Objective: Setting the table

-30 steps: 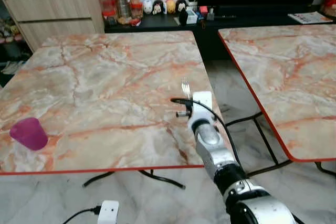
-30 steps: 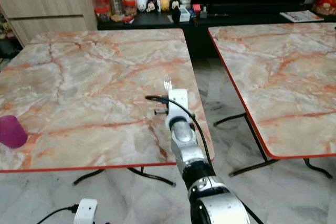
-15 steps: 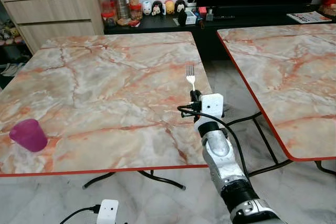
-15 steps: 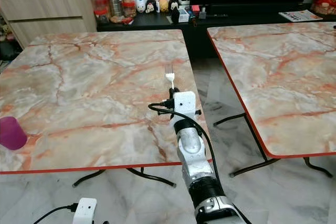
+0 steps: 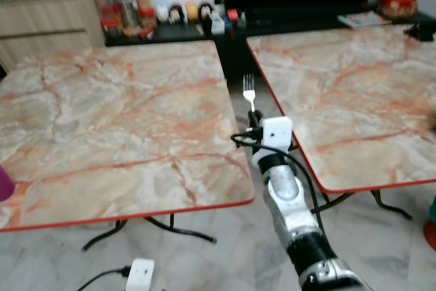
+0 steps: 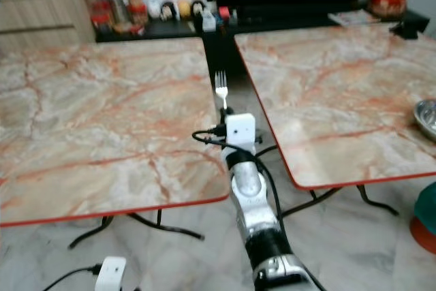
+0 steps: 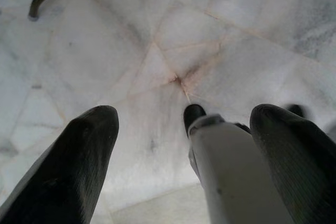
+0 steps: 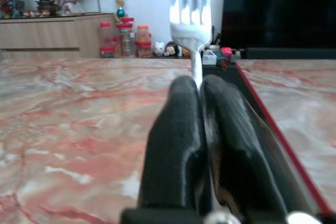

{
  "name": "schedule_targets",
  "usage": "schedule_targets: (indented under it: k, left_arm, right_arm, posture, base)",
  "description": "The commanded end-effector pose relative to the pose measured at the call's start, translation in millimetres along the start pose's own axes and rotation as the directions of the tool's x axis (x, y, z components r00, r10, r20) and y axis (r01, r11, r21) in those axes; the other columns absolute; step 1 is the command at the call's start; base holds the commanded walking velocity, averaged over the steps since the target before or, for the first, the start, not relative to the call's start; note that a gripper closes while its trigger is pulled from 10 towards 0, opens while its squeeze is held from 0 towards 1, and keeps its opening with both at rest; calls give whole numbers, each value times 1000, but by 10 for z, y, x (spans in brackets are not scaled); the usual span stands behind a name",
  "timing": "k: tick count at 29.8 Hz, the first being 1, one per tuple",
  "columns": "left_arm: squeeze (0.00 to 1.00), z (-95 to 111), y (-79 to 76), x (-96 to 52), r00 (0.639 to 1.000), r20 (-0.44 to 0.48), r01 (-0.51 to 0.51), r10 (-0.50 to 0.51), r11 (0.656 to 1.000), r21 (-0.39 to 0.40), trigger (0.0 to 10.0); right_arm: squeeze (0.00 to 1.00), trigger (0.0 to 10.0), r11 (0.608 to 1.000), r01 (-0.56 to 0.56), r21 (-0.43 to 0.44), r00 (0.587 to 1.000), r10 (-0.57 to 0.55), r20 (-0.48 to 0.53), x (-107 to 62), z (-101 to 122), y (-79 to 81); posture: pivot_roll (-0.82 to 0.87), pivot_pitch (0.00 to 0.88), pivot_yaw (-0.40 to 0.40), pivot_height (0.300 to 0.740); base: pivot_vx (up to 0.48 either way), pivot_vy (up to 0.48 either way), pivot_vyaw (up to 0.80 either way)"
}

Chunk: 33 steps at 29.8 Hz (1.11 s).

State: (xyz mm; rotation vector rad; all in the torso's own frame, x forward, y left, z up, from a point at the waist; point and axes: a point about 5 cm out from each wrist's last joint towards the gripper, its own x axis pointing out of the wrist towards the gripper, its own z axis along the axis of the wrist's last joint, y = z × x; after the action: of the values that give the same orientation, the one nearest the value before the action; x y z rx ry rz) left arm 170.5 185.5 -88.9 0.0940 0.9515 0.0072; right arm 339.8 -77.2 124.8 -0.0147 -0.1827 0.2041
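My right gripper (image 5: 253, 122) is shut on the handle of a silver fork (image 5: 248, 89), which stands upright with its tines up. The gripper hovers at the gap between two marble-topped tables, by the right edge of the left table (image 5: 102, 114). In the right wrist view the fingers (image 8: 176, 129) are pressed together around the fork's handle (image 8: 192, 3). My left gripper (image 7: 186, 114) hangs low over the tiled floor with its fingers wide apart and nothing held.
The right table (image 5: 340, 93) has a red rim, and a metal bowl (image 6: 426, 116) sits at its far right. A purple cup (image 5: 3, 185) shows at the left table's left edge. Jars and figurines (image 5: 129, 6) line a low black shelf behind. A white camera housing sits on my left wrist.
The camera has swung to the right, bringing more of the right table and the bowl into view. My right gripper has lifted the fork higher and further to the right.
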Motion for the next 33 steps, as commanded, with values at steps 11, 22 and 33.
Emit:
schedule_targets:
  k: [11, 22, 33]
  left_arm:
    - [0, -16, -34, -1, 1000, -6, 9, -9, 1000, -2, 10000]
    - [0, -18, -31, -2, 1000, -6, 10, -10, 1000, -5, 10000]
    - [0, -72, -18, -16, 1000, -15, 17, -17, 1000, 15, 10000]
  right_arm:
    - [0, 10000, 999, 45, -7, 999, -45, 2, 11, 38, -107]
    - [0, 10000, 998, 59, -14, 998, -59, -1, 25, 52, -122]
    - [0, 10000, 997, 75, -20, 997, -75, -19, -26, -9, -152]
  posture:
    - [-44, 1, 47, 740]
    - [-43, 17, 56, 740]
    - [-51, 0, 63, 740]
  base:
    - [0, -480, 0]
    - [0, -480, 0]
    - [0, -480, 0]
